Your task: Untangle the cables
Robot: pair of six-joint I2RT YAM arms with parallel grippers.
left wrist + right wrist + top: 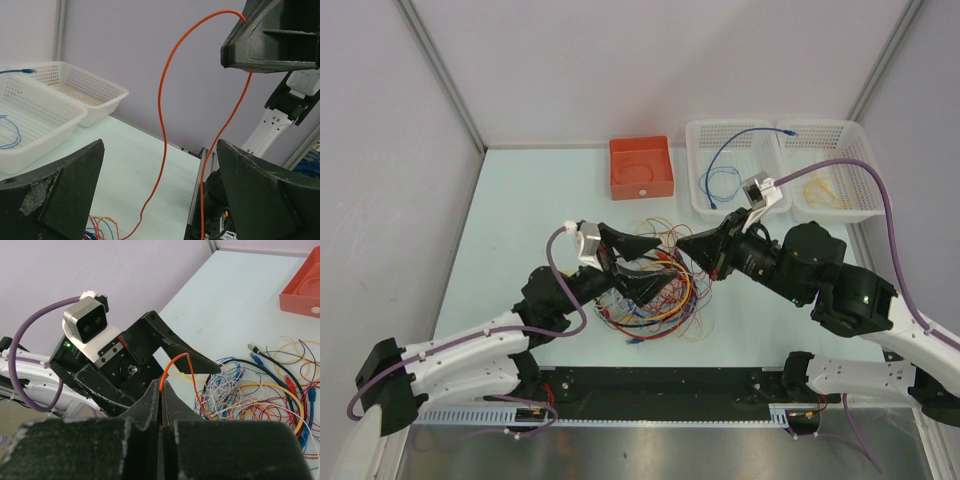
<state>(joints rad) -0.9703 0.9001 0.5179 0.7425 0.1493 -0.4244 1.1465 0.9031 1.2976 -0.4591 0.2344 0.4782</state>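
The cables [655, 292] lie in a tangled heap of red, orange, blue, white and black wires mid-table, also seen in the right wrist view [260, 395]. My right gripper [686, 246] [161, 384] is shut on a thin orange cable [175, 360], lifted above the heap. In the left wrist view this orange cable [162, 100] hangs from the right gripper [245, 55] in two strands. Both strands pass between the wide-open fingers of my left gripper [160, 145] [655, 265] without touching them. One left finger [190, 357] shows just behind the loop.
A red tray [641, 167] stands at the back centre. Two white mesh baskets sit at the back right: the left one [700, 195] holds a blue cable [720, 170], the right one [855, 140] a yellowish cable [820, 185]. Walls close in on three sides.
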